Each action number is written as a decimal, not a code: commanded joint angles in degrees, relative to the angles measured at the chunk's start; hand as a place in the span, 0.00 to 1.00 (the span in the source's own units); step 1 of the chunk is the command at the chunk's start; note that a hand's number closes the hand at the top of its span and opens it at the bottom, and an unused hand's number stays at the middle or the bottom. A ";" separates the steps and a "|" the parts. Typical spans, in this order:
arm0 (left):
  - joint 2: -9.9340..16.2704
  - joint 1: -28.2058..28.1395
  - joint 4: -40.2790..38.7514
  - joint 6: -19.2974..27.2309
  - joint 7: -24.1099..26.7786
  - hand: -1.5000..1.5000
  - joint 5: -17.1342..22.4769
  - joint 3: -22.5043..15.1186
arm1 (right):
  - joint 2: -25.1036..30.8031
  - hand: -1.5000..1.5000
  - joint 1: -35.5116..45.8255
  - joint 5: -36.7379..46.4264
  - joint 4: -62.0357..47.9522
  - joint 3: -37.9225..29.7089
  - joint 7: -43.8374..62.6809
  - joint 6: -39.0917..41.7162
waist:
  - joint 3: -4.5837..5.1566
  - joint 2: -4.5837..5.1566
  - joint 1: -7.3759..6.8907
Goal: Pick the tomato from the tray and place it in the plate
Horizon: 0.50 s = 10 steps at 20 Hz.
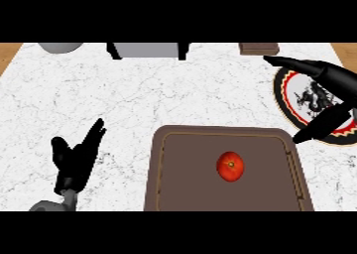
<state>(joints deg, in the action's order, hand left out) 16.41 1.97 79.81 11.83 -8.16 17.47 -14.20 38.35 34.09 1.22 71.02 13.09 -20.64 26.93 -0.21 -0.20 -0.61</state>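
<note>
A red tomato [230, 166] lies near the middle of the brown tray [174, 168] at the lower centre. The plate [291, 94], white with a red and black rim and a dark figure, sits at the right edge of the counter. My right hand [335, 82] hovers over the plate, open, with fingers spread toward the upper left and the thumb pointing down-left toward the tray's far right corner. It holds nothing. My left hand [75, 156] rests open at the lower left, fingers up, well apart from the tray.
Along the far edge of the marble counter stand a grey round object [61, 47], a grey box-like appliance [148, 49] and a small brown block [258, 48]. Wooden surface shows at both upper corners.
</note>
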 commanded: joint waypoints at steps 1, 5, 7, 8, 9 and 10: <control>-1.60 0.14 -0.66 0.26 -2.11 0.50 0.14 -0.30 | 0.21 0.00 0.45 3.31 8.09 3.34 7.07 1.76 | 0.27 -0.07 0.94; -1.49 -2.65 1.68 -0.38 -0.99 0.50 -0.77 -0.60 | -1.78 0.00 1.85 7.33 9.98 5.42 13.92 2.54 | 0.26 0.04 0.30; -1.19 -3.78 -1.70 -2.55 3.09 0.50 0.00 1.34 | 0.15 0.00 -7.25 8.31 19.71 6.59 13.39 1.86 | 0.26 -0.12 1.42; -0.89 -4.15 2.36 -1.27 -1.75 0.50 -0.68 0.16 | -2.61 0.00 -7.61 9.65 19.55 7.10 15.78 0.47 | 0.22 -0.04 0.91; -4.29 -0.68 -3.79 -0.99 1.79 0.50 -1.60 0.12 | -3.37 0.00 -3.85 9.23 18.47 6.25 18.76 2.60 | 0.26 0.12 0.90; -1.09 -0.81 1.42 -0.18 -2.89 0.50 -1.84 1.41 | -6.71 0.00 -7.21 11.67 22.41 8.35 20.52 -1.09 | 0.22 0.03 0.81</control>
<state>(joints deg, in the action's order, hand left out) 15.28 0.69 80.64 11.67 -8.24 16.04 -13.19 35.68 29.96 9.65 86.80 19.27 -6.17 27.91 -0.22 -0.35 0.11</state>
